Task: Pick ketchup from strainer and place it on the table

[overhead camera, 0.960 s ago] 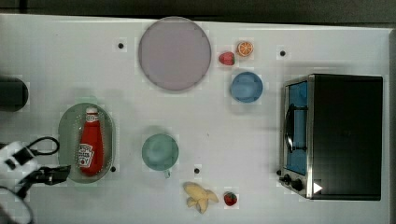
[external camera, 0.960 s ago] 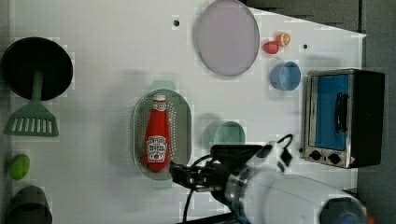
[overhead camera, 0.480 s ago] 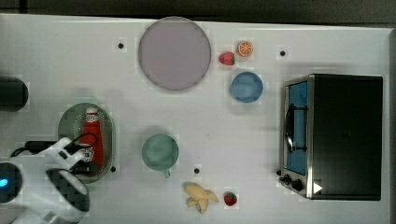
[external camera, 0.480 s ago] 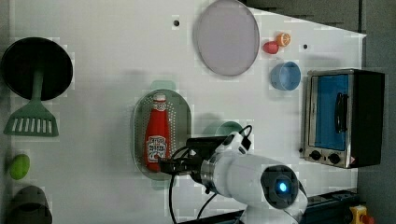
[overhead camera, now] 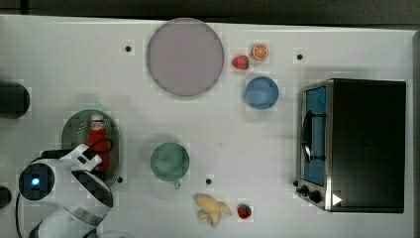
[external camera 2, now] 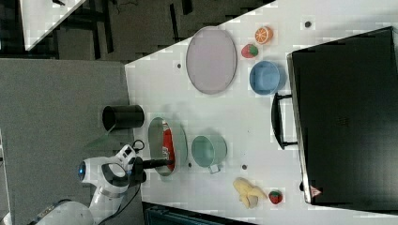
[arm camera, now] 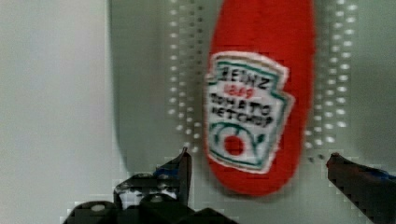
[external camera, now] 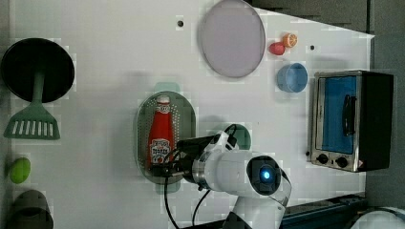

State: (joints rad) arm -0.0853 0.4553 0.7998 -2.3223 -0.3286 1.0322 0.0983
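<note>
Over the strainer (external camera: 143, 138) your tool (arm camera: 257, 163) sits spread wide, empty — one finger (arm camera: 180, 168) either side of the ketchup (external camera: 160, 138) base. The bottle lies flat in the strainer, cap pointing toward the plate (overhead camera: 184, 57), base nearest the tool. It looks well lined up across the bottle's width, so keep that yaw. Advise pushing further along the body toward the label before closing — a grip at the rounded base would likely slip out. Come down until the fingers bracket the widest part but stay off the perforated floor and rim. Close gently; the fabric probably gives. Lift straight up clear of the strainer wall, then set it on open counter (overhead camera: 99, 64) away from the cup (overhead camera: 170, 161).
</note>
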